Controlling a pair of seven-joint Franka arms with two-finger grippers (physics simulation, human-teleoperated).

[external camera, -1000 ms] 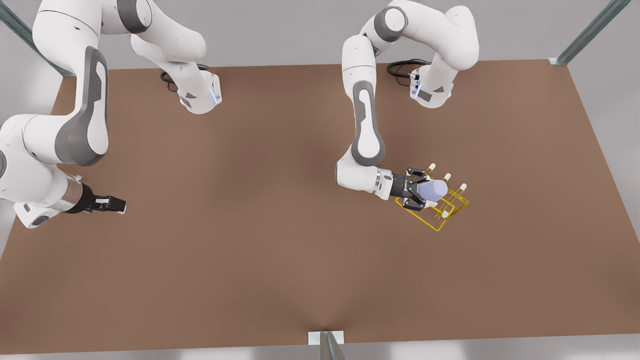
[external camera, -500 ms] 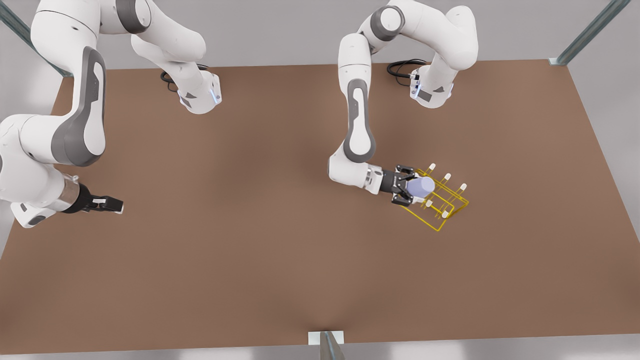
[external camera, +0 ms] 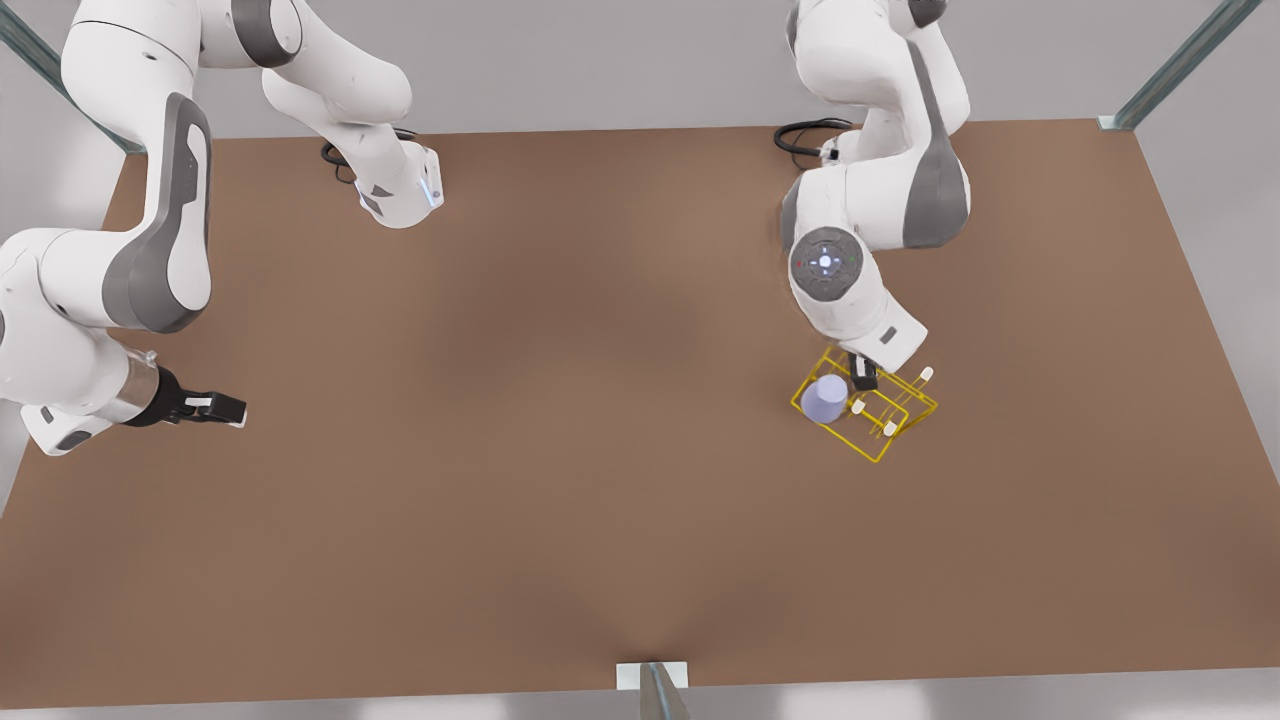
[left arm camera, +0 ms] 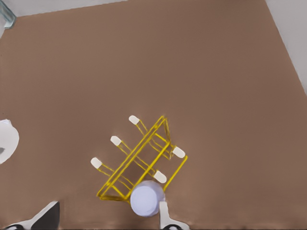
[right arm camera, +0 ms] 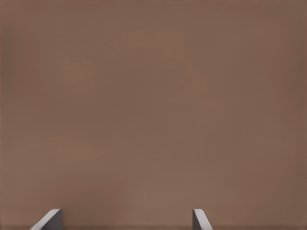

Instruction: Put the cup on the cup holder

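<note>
The lavender-blue cup [external camera: 825,400] [left arm camera: 146,200] stands on the corner of the yellow wire cup holder [external camera: 880,440] [left arm camera: 144,152] nearest the front view's left, round end up, free of any grip. Several white-tipped pegs stand bare beside it. My left gripper [external camera: 861,380] [left arm camera: 106,221] hangs above the rack pointing down, open, its fingers spread wide with the cup close to one fingertip [left arm camera: 165,218]. My right gripper [external camera: 215,408] [right arm camera: 125,219] waits far off at the front view's left, open over bare table.
The brown table [external camera: 560,480] stretches wide around the rack. Both arm bases [external camera: 400,190] stand along the far edge. A metal post [external camera: 655,690] rises at the near edge.
The left gripper released the cup, which now stands on the rack's corner. That arm swung up and turned to point straight down. The right arm barely moved.
</note>
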